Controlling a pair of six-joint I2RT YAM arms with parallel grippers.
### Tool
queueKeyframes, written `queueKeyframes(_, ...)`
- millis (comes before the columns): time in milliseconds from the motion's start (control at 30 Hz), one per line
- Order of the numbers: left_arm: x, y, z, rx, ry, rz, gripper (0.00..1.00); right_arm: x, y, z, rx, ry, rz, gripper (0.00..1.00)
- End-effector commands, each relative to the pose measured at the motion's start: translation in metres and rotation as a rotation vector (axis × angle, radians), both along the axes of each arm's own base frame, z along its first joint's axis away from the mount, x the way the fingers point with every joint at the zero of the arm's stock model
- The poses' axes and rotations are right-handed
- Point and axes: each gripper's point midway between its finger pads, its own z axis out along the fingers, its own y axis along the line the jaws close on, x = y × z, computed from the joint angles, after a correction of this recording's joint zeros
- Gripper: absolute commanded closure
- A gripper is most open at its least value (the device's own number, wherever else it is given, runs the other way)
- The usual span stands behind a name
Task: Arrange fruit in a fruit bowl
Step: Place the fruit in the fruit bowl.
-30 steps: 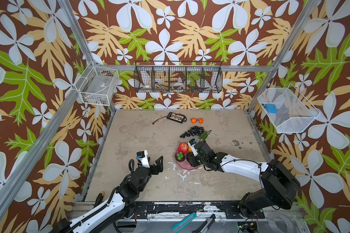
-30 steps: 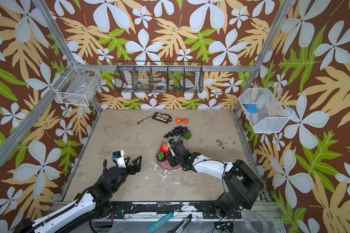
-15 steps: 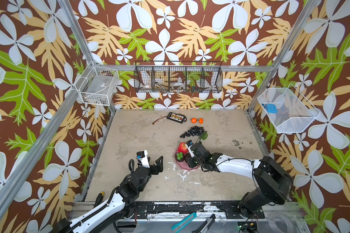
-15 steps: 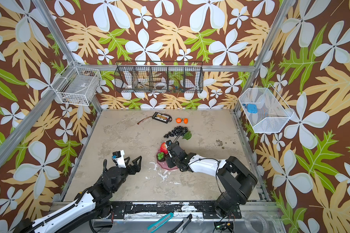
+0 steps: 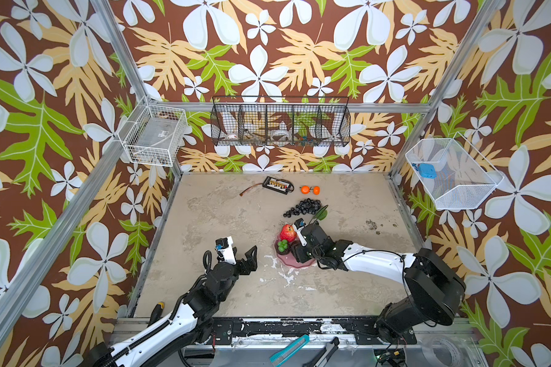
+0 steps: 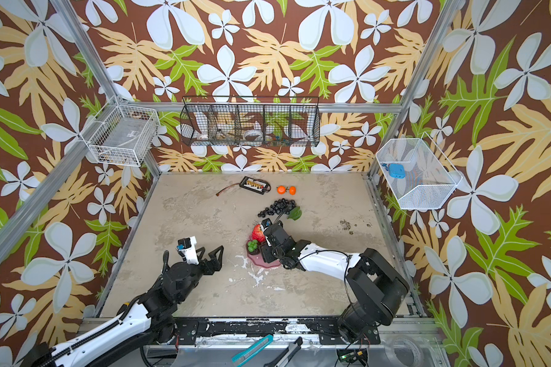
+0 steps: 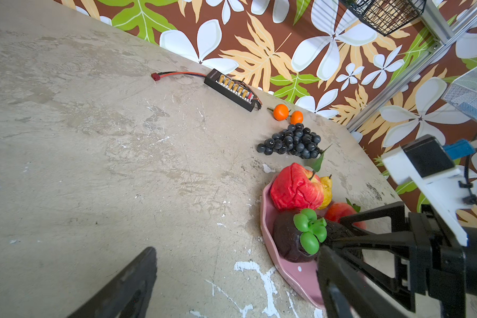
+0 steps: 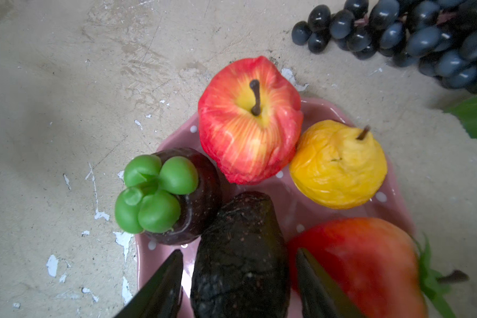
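Note:
The pink dotted fruit bowl (image 5: 287, 263) (image 8: 314, 108) holds a red apple (image 5: 287, 233) (image 8: 248, 121), a yellow pear (image 8: 338, 165), a dark round fruit with a green top (image 8: 160, 195), a red fruit (image 8: 364, 261) and a dark avocado (image 8: 240, 275). My right gripper (image 8: 240, 250) (image 5: 295, 252) hangs over the bowl, open, its jaws on either side of the avocado with a gap on each side. The grape bunch (image 5: 303, 207) and two oranges (image 5: 310, 190) lie on the table behind the bowl. My left gripper (image 5: 240, 254) (image 7: 237, 250) is open and empty, left of the bowl.
A black gadget with a cable (image 5: 276, 185) lies near the back wall beside the oranges. A black wire basket (image 5: 280, 122) and two white wire baskets (image 5: 155, 136) (image 5: 452, 173) hang on the walls. Hand tools (image 5: 289, 349) lie on the front rail.
The right gripper's jaws have widened around the avocado, which now lies free in the bowl. The right arm shifted slightly over the bowl. The left arm has not moved.

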Motion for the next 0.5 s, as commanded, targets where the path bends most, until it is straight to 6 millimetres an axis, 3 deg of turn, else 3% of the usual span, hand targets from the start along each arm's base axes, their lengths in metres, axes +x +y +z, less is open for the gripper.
queueKeyframes(0, 0.001, 0.000, 0.005, -0.006, -0.021, 0.001, 0.08, -0.005, -0.001, 0.006, 0.001, 0.008, 0.008, 0.35)
queueKeyframes(333, 0.001, 0.000, 0.005, -0.007, -0.022, -0.001, 0.08, -0.015, -0.025, 0.027, -0.040, -0.021, -0.018, 0.34)
queueKeyframes(400, 0.001, 0.000, 0.005, -0.006, -0.021, -0.001, 0.08, -0.011, -0.033, 0.036, -0.065, -0.041, -0.034, 0.28)
queueKeyframes(467, 0.001, 0.000, 0.006, -0.009, -0.024, 0.000, 0.08, -0.002, -0.040, 0.045, -0.068, -0.020, -0.042, 0.29)
